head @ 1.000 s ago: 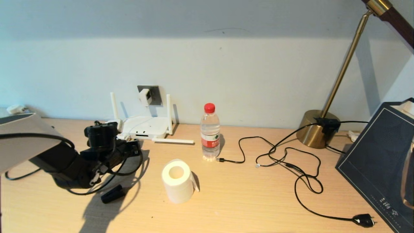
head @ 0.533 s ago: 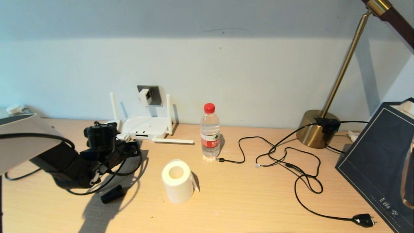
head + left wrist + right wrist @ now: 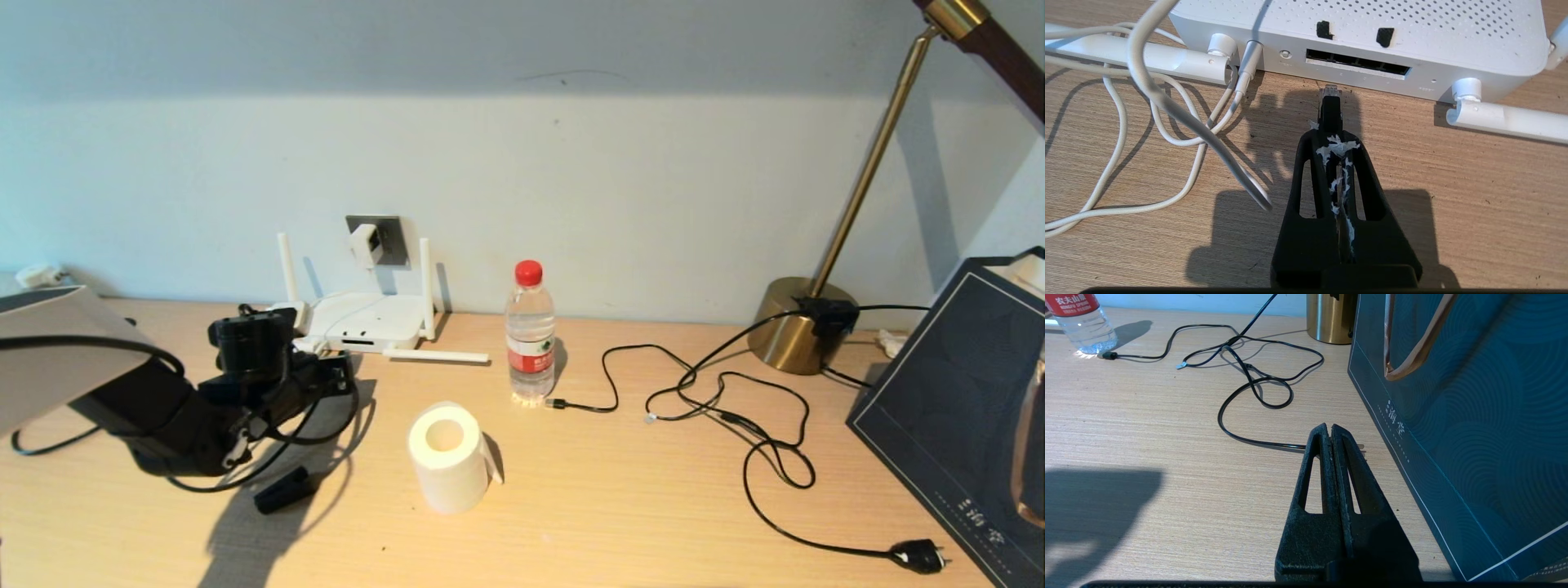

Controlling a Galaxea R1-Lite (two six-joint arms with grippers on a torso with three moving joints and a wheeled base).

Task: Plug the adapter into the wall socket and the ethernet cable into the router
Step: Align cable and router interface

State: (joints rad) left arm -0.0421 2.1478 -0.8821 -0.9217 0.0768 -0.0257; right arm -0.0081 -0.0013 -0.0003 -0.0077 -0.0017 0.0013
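Observation:
The white router (image 3: 363,320) lies by the wall under the dark wall socket (image 3: 392,237). The white adapter (image 3: 365,243) sits in that socket, and its thin white cord (image 3: 1248,57) runs into the router (image 3: 1412,28). My left gripper (image 3: 1333,139) is shut on the ethernet cable (image 3: 1329,104), just behind its small clear plug. The plug tip hovers a short way in front of the dark port row (image 3: 1357,65), outside it. From the head camera the left gripper (image 3: 331,371) is low over the desk before the router. My right gripper (image 3: 1329,426) is shut and empty.
A water bottle (image 3: 531,335) and a paper roll (image 3: 446,457) stand right of the router. Two antennas lie flat on the desk. A thin black cord with a two-pin plug (image 3: 918,557) sprawls near the brass lamp base (image 3: 802,327). A dark blue bag (image 3: 963,408) stands far right.
The left arm has hardly shifted, and the gripper with the cable is no closer to the router. Nothing else has moved.

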